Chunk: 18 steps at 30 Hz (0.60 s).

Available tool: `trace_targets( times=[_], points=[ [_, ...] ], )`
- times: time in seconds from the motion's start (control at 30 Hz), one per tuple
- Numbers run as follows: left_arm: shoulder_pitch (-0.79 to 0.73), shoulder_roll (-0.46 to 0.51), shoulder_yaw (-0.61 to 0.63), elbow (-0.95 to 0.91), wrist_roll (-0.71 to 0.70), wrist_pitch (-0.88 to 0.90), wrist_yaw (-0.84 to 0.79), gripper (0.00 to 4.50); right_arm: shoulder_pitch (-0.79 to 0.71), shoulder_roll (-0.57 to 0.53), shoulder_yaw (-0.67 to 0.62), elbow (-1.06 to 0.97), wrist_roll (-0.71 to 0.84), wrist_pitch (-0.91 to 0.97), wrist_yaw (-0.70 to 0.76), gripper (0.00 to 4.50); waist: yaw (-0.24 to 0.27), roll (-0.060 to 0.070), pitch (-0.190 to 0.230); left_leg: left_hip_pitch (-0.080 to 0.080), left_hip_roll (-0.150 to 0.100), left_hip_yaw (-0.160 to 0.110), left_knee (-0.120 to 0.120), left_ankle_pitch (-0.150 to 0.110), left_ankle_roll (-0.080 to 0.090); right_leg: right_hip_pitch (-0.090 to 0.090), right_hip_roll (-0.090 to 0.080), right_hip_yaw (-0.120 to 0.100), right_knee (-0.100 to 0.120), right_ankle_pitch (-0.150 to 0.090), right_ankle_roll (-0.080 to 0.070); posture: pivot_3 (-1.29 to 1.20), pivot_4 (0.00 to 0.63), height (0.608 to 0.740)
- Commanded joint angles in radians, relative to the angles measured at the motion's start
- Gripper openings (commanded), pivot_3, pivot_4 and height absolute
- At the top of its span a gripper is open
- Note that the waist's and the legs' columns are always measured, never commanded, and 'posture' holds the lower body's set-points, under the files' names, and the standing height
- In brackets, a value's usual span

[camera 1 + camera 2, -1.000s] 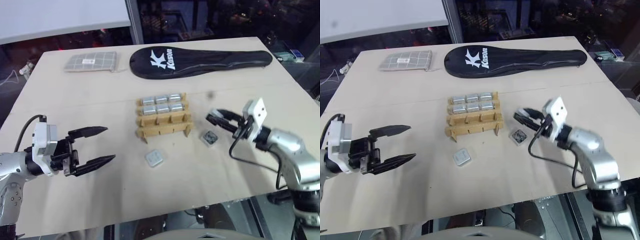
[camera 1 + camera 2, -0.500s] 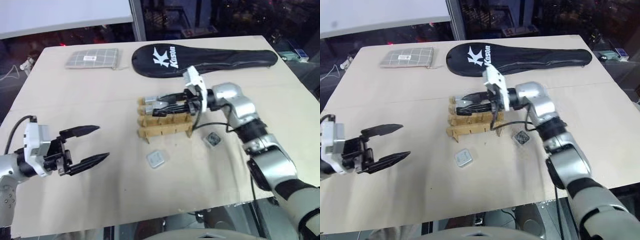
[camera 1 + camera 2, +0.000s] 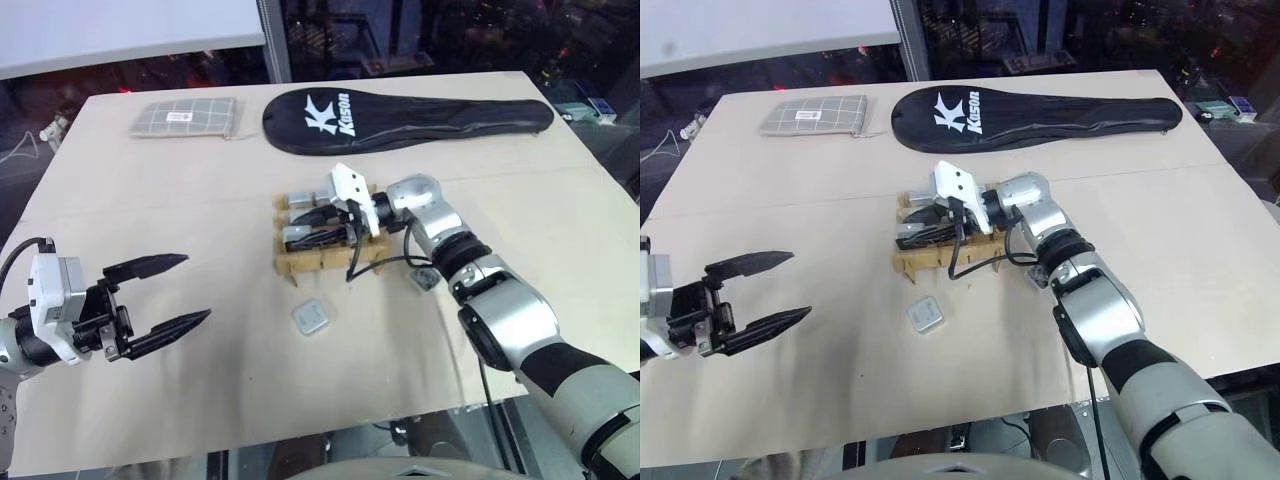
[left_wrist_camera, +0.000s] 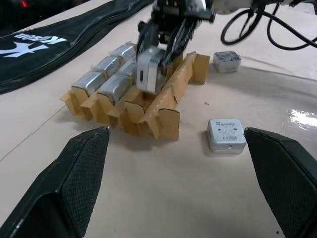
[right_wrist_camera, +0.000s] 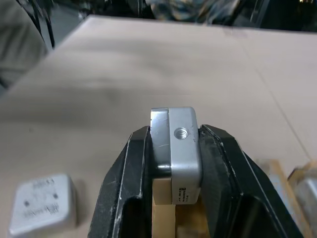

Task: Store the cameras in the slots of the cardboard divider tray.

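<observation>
From above, the right gripper point(image 3: 300, 232) grips a camera point(image 4: 148, 74) over the near row of the cardboard tray point(image 3: 330, 258) in the middle of the table point(image 3: 200, 180). The far rows look full.

The left wrist view shows that camera standing upright above a slot. It should go straight down, slowly. The left gripper point(image 3: 165, 295) waits spread wide, holding nothing.

The right wrist view shows the black fingers point(image 5: 126, 173) squeezing both sides. One loose camera point(image 3: 311, 317) lies nearer, another point(image 3: 424, 278) sits right of the tray.

The right gripper point(image 4: 161, 47) and its arm lay across the cardboard divider tray point(image 3: 330, 255), blocking access from above and from the right. Bare table point(image 3: 180, 210) left the tray's left side open; two loose cameras point(image 3: 310, 317) point(image 3: 424, 279) lay near its front.
</observation>
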Motion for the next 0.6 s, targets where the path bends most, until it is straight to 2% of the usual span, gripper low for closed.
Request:
trace_targets(
  times=[0.03, 0.27, 0.47, 0.53, 0.6],
  points=[
    [0.015, -0.010, 0.050, -0.045, -0.022, -0.005, 0.015, 4.50, -0.037, 0.005, -0.006, 0.027, -0.048, -0.050, -0.031, 0.76, 0.000, 0.000, 0.000, 0.000, 0.000, 0.000, 0.000, 0.000, 0.000, 0.000, 0.000, 0.000, 0.000, 0.000, 0.000, 0.00, 0.150, 0.740],
    [0.042, -0.023, 0.064, -0.065, -0.026, -0.008, 0.033, 4.50, -0.057, 0.024, -0.006, 0.099, -0.134, -0.080, -0.137, 0.76, -0.002, 0.000, 0.000, 0.000, 0.000, 0.000, 0.000, 0.000, -0.001, 0.000, 0.000, 0.000, 0.000, 0.000, -0.001, 0.00, 0.150, 0.740],
    [0.048, -0.037, 0.074, -0.078, -0.037, 0.000, 0.053, 4.50, -0.060, 0.030, -0.007, 0.115, -0.169, -0.068, -0.110, 0.76, 0.000, 0.000, 0.000, 0.000, 0.000, 0.000, 0.000, 0.000, -0.001, 0.000, 0.000, 0.000, 0.000, 0.000, -0.001, 0.00, 0.150, 0.740],
    [0.049, -0.040, 0.070, -0.079, -0.035, -0.001, 0.053, 4.50, -0.057, 0.034, -0.008, 0.111, -0.170, -0.052, -0.092, 1.79, 0.000, 0.000, 0.000, 0.000, 0.000, 0.000, 0.000, 0.000, -0.001, 0.000, 0.000, 0.000, 0.000, 0.000, -0.001, 0.00, 0.150, 0.740],
    [0.043, -0.039, 0.062, -0.074, -0.032, -0.003, 0.055, 4.50, -0.056, 0.037, -0.019, 0.106, -0.163, -0.055, -0.092, 2.63, -0.001, 0.000, 0.000, 0.000, 0.000, 0.000, -0.001, 0.000, -0.001, 0.000, 0.000, 0.000, 0.000, 0.000, -0.001, 0.00, 0.150, 0.740]
  ],
)
